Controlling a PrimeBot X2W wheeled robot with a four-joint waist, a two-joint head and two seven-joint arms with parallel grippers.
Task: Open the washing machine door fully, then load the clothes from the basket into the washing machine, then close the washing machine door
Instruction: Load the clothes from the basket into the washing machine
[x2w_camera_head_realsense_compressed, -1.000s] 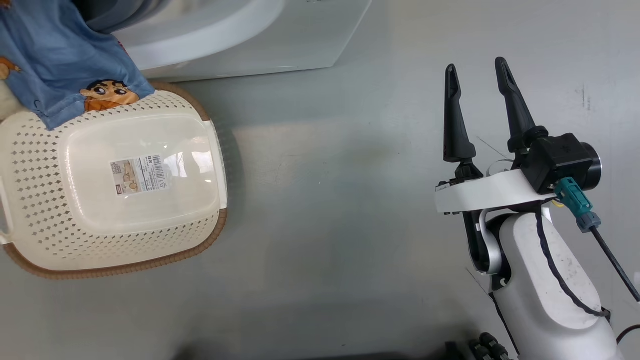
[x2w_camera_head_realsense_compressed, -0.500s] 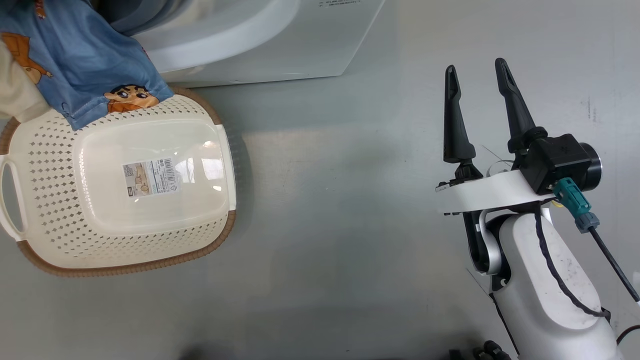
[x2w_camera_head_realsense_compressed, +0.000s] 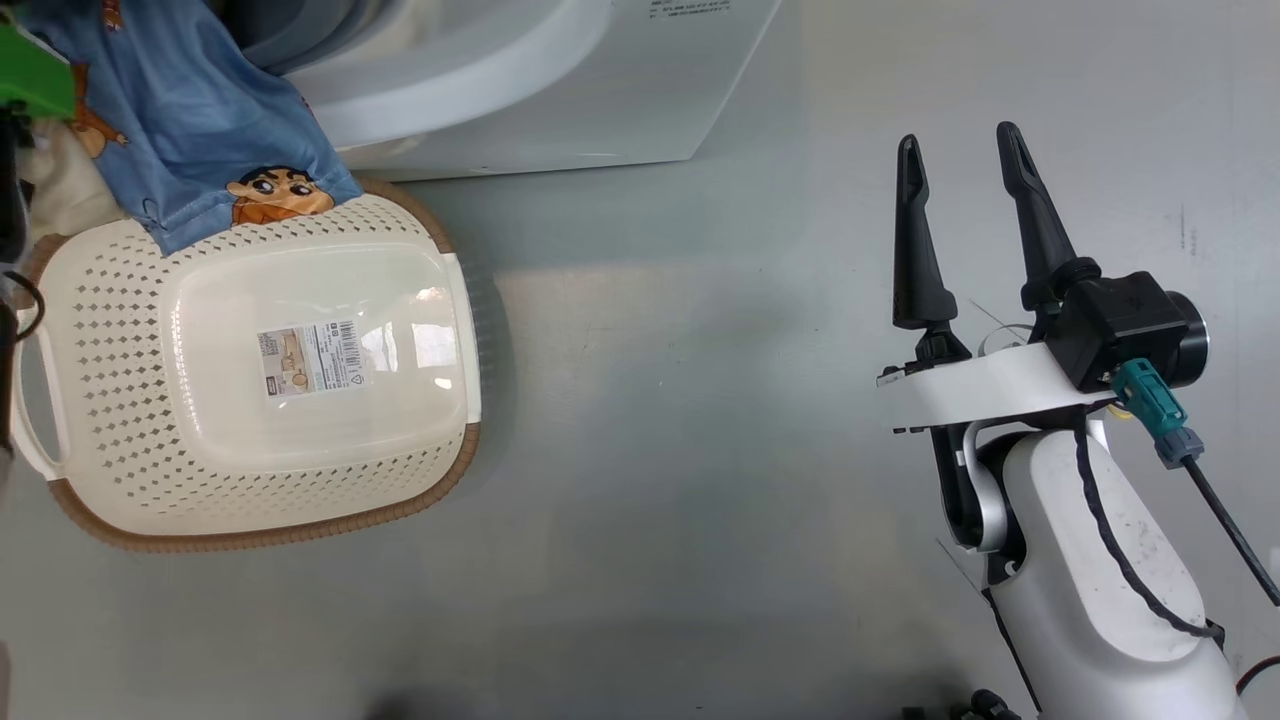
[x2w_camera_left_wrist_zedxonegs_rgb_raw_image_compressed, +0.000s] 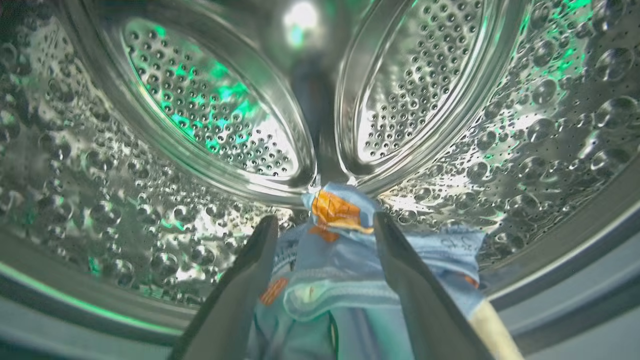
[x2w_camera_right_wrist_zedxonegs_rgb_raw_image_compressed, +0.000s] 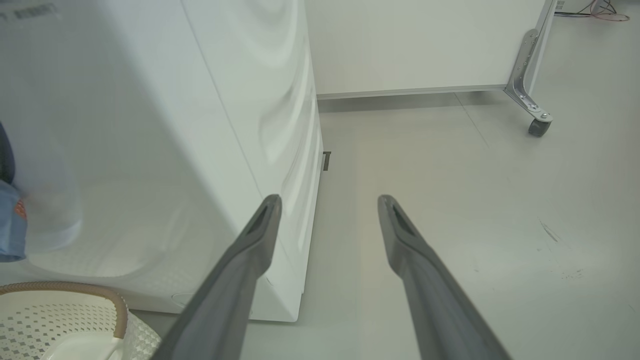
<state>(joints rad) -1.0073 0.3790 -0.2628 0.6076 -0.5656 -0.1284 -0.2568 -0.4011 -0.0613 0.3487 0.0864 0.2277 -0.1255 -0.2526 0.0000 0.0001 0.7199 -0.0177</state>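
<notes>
Left gripper (x2w_camera_left_wrist_zedxonegs_rgb_raw_image_compressed: 325, 219) is inside the steel drum (x2w_camera_left_wrist_zedxonegs_rgb_raw_image_compressed: 210, 115), jaws spread wide. The clothes (x2w_camera_left_wrist_zedxonegs_rgb_raw_image_compressed: 345, 250) lie between the two fingers; I can't tell whether either finger touches the fabric. It's bunched and the lower part is cut off by the frame edge, so I can't tell if it's one garment or several.

In the head view the clothes (x2w_camera_head_realsense_compressed: 200, 110) hang out of the mouth of the washing machine (x2w_camera_head_realsense_compressed: 600, 90), and the hem drapes onto the near-machine edge of the basket (x2w_camera_head_realsense_compressed: 300, 470). The mouth itself is cropped at the top of the frame. The basket sits on the floor (x2w_camera_head_realsense_compressed: 700, 450) just in front of the machine, with a barcode label (x2w_camera_head_realsense_compressed: 310, 358) on its bottom panel. Its left handle is partly behind a dark cable at the frame edge. A green part (x2w_camera_head_realsense_compressed: 30, 80) at top left is cut off and I can't identify it.

Right gripper (x2w_camera_head_realsense_compressed: 958, 140) is open with nothing in it, over bare floor and well apart from the basket. Its wrist view looks along the machine's side wall (x2w_camera_right_wrist_zedxonegs_rgb_raw_image_compressed: 150, 125), with the basket corner (x2w_camera_right_wrist_zedxonegs_rgb_raw_image_compressed: 60, 310) at lower left and a sliver of blue cloth at the left edge.
</notes>
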